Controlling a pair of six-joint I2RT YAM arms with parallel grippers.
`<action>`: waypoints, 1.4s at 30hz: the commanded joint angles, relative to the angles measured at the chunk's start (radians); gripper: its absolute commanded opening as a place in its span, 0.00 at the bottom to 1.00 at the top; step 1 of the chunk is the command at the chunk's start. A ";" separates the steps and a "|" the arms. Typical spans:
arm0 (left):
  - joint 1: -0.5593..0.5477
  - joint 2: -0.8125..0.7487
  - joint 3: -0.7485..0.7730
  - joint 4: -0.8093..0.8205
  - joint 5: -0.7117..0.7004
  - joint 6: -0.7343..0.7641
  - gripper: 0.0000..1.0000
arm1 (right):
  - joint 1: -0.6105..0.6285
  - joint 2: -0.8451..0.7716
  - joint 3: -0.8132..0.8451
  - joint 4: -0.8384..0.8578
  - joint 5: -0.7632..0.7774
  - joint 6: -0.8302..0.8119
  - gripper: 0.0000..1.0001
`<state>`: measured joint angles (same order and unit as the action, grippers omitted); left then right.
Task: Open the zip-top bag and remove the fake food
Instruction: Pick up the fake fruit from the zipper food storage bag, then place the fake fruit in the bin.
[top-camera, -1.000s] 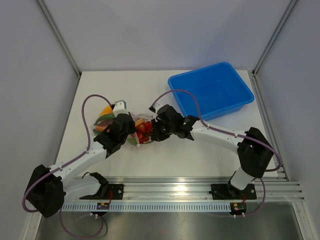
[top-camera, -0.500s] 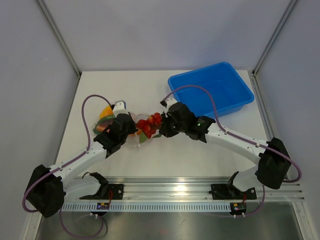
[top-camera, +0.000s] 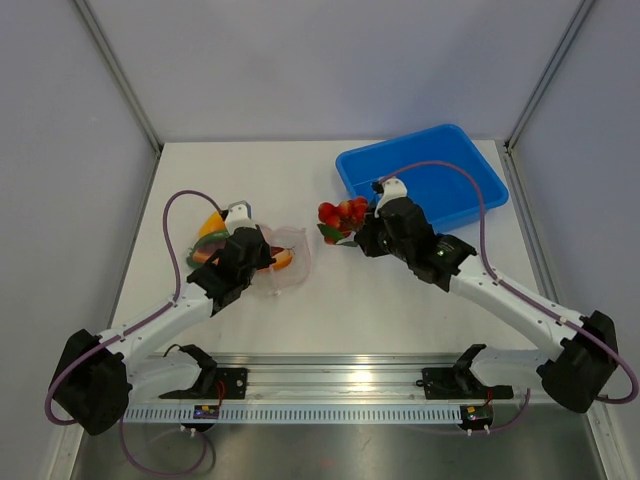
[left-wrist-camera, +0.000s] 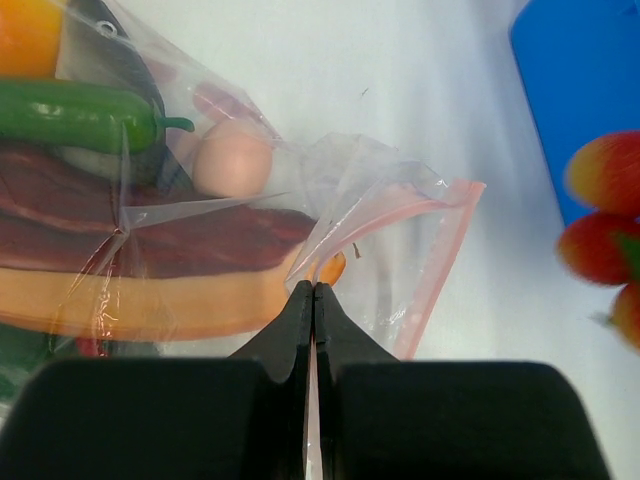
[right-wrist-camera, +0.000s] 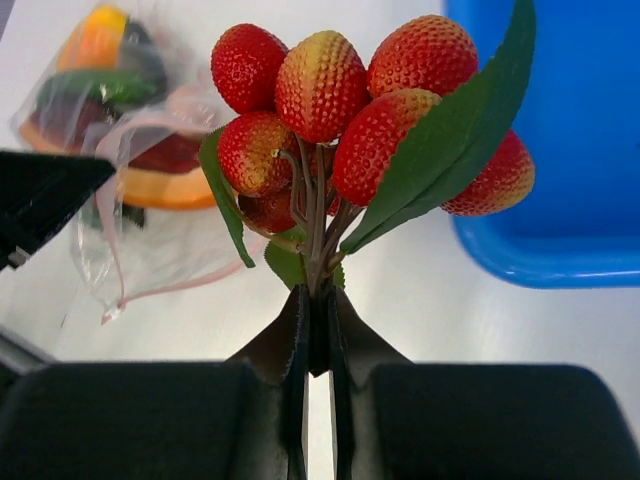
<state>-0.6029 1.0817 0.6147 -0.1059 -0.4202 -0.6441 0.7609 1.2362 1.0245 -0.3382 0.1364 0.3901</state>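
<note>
Left gripper (left-wrist-camera: 313, 290) is pinching tight on the bag (left-wrist-camera: 400, 240) edge; bag is lying on the counter (top-camera: 240, 180) with toy food (left-wrist-camera: 150, 250) inside. Right gripper (right-wrist-camera: 318, 305) is clamping the stem of a red berry bunch (right-wrist-camera: 330, 90), holding it outside the bag, just beside the blue bin (top-camera: 470, 150).

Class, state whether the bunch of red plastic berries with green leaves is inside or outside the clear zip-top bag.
Outside: the right gripper holds the berry bunch by its stems, apart from the bag.
</note>
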 joint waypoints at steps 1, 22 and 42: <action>0.006 -0.025 0.010 0.037 0.018 -0.014 0.00 | -0.038 -0.112 -0.023 0.096 0.109 0.021 0.00; 0.008 -0.072 -0.003 -0.002 -0.055 -0.054 0.00 | -0.345 0.021 0.028 0.238 0.305 0.036 0.00; 0.008 -0.068 -0.007 0.012 -0.031 -0.032 0.00 | -0.560 0.456 0.309 0.142 0.276 0.047 0.00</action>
<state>-0.6010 1.0222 0.5987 -0.1226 -0.4309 -0.6643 0.2028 1.6653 1.2907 -0.2092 0.3809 0.4358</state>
